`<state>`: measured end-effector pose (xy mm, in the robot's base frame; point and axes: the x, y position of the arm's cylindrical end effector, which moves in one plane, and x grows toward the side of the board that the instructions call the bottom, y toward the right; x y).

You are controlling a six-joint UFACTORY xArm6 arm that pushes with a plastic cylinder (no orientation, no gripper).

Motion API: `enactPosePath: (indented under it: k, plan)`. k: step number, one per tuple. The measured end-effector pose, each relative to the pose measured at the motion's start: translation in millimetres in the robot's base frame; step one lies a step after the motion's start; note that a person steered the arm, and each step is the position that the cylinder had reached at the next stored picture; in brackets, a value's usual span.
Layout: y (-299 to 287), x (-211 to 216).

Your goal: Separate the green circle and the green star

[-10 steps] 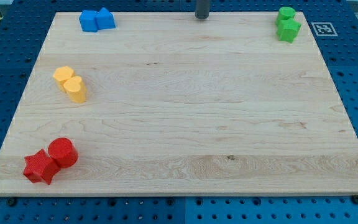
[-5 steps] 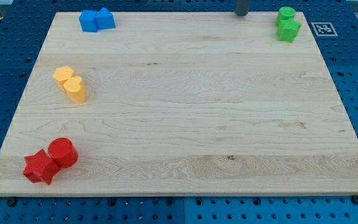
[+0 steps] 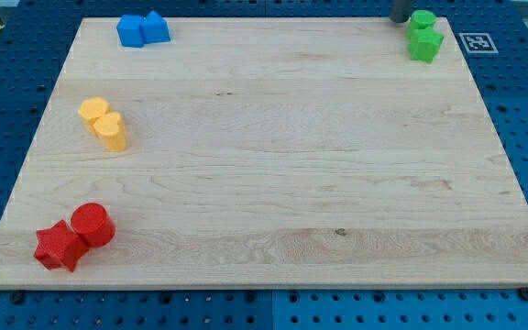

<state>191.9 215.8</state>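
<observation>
The green circle (image 3: 421, 20) sits at the board's top right corner. The green star (image 3: 426, 43) lies just below it, touching it. My tip (image 3: 399, 20) is at the view's top edge, just left of the green circle, very close to it; I cannot tell if it touches.
Two blue blocks (image 3: 142, 28) sit together at the top left. Two yellow blocks (image 3: 104, 124) sit together at the left. A red star (image 3: 59, 246) and a red circle (image 3: 93, 225) touch at the bottom left. The wooden board (image 3: 273, 165) lies on a blue pegboard.
My tip has moved right along the board's top edge, from the top middle to just left of the green circle. No block has moved.
</observation>
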Motion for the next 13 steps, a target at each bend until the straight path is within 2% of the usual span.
enactPosePath:
  k: [4,7,13]
  plan:
    - [46,1]
    - [30,26]
    - [18,124]
